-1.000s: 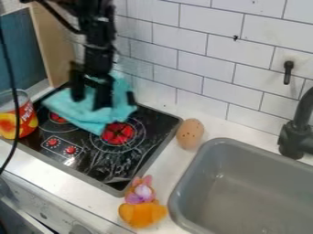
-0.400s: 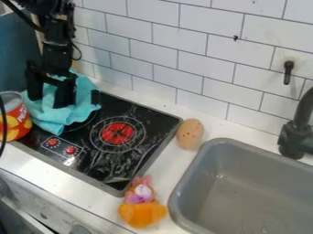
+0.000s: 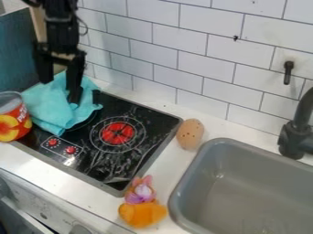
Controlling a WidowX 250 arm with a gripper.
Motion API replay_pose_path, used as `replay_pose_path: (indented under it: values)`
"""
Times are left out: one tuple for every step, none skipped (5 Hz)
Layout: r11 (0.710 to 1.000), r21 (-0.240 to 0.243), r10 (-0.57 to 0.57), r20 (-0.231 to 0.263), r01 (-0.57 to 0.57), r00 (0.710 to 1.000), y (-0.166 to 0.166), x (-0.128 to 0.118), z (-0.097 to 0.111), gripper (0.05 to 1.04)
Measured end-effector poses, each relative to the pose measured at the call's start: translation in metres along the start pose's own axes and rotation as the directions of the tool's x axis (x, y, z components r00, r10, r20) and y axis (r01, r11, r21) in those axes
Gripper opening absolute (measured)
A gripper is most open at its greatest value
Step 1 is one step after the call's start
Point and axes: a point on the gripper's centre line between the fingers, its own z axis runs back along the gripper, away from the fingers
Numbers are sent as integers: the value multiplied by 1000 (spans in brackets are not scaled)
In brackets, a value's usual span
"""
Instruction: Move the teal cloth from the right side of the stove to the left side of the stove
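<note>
The black gripper (image 3: 60, 90) hangs open over the turquoise cloth (image 3: 52, 107) at the left of the view, its two fingers well apart. The cloth lies crumpled over the back left part of the black stove top (image 3: 137, 119). A short black piece (image 3: 96, 96) stands at the cloth's right edge; what it belongs to is hidden. Whether the right fingertip touches the cloth, I cannot tell. Close by on the left is a can (image 3: 14, 119) with a red and yellow label, upright against the cloth's edge.
A brown speckled egg-like object (image 3: 190, 134) rests between the stove and the grey sink (image 3: 229, 192). An orange and purple plush toy (image 3: 142, 205) lies on the front counter. The black faucet (image 3: 296, 132) stands at the right, with the tiled wall behind.
The cloth and the black piece moved left with the gripper, uncovering the red burner. The gripper then rose a little, leaving the cloth lying. The can shifted slightly left.
</note>
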Motion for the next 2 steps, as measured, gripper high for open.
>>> replay_pose_path:
  values:
    - [1000, 13, 0, 59, -1, 998, -4, -12, 25, 999]
    - [996, 86, 21, 24, -23, 1000, -17, -41, 31, 999]
